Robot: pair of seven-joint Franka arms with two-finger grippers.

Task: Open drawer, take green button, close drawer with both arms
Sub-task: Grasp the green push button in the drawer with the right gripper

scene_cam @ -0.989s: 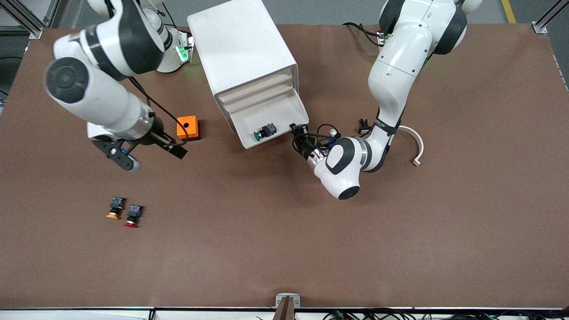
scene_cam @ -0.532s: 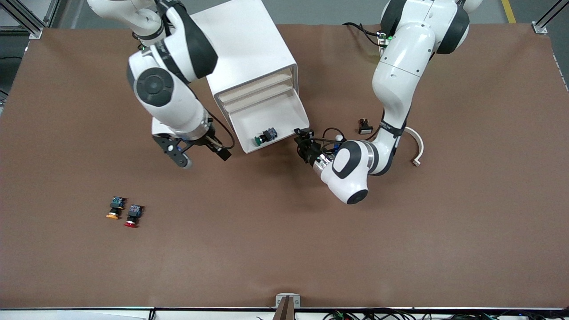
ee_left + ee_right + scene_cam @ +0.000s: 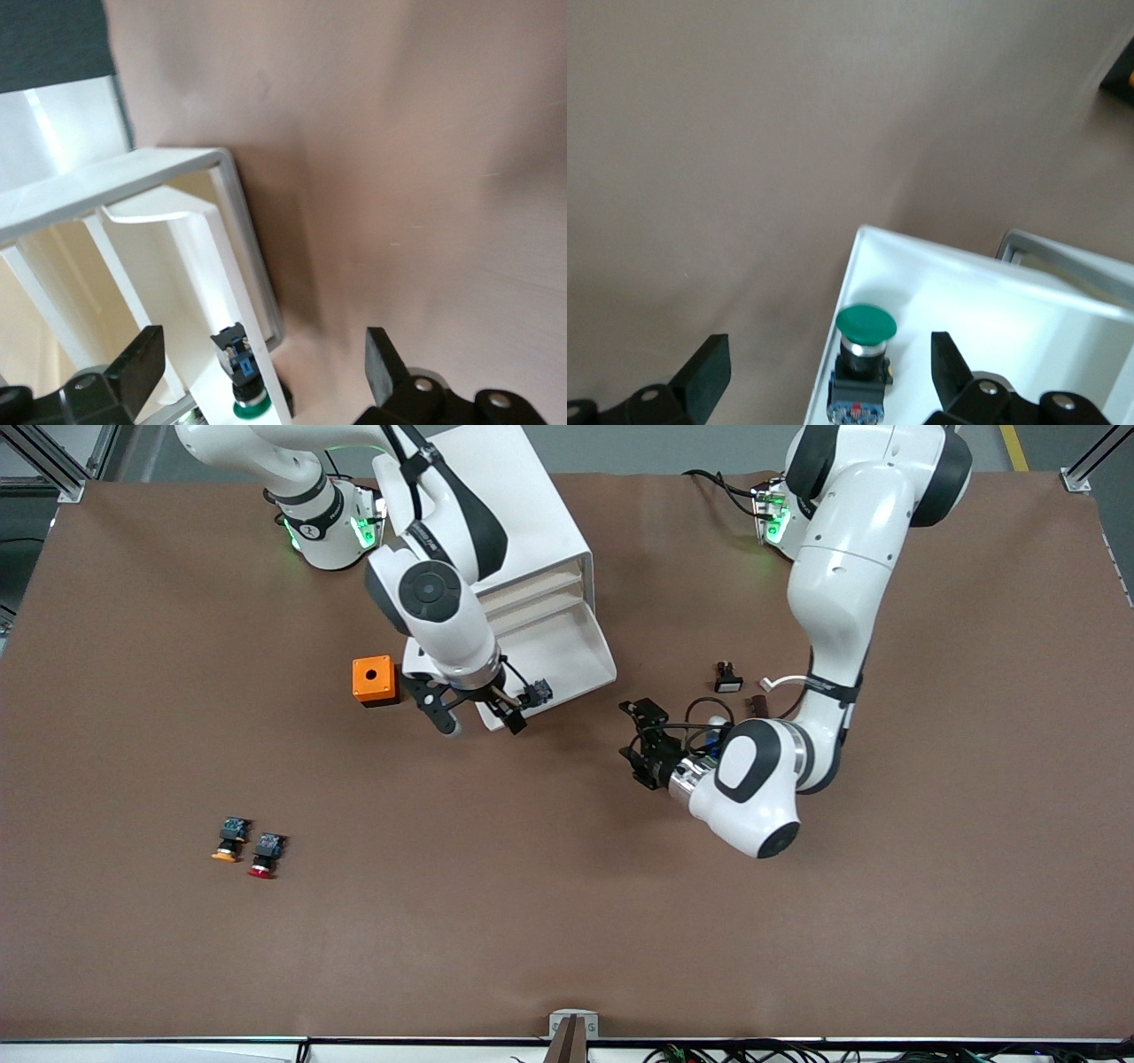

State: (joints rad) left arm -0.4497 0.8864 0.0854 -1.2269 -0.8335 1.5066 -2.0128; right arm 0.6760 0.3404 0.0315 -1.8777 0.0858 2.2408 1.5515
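Observation:
The bottom drawer (image 3: pixel 571 646) stands pulled out of the white cabinet (image 3: pixel 478 505). The green-capped button (image 3: pixel 538 690) lies in it by its front edge, its cap hidden under the right gripper in the front view. My right gripper (image 3: pixel 478 722) hangs open over the drawer's front edge. In the right wrist view the button (image 3: pixel 865 324) lies between the open fingers of that gripper (image 3: pixel 828 372), on the drawer's white floor (image 3: pixel 992 310). My left gripper (image 3: pixel 631 737) is open and empty over the bare table, apart from the drawer. The left wrist view shows the button (image 3: pixel 241 367) farther off in the drawer (image 3: pixel 226 266).
An orange box (image 3: pixel 373 680) sits beside the drawer toward the right arm's end. An orange-capped button (image 3: pixel 230 839) and a red-capped button (image 3: pixel 266 854) lie nearer the front camera. Small dark parts (image 3: pixel 726 677) lie by the left arm.
My right arm has swung from near the orange box to over the drawer's front edge. My left gripper has drawn back from the drawer's corner toward the front camera.

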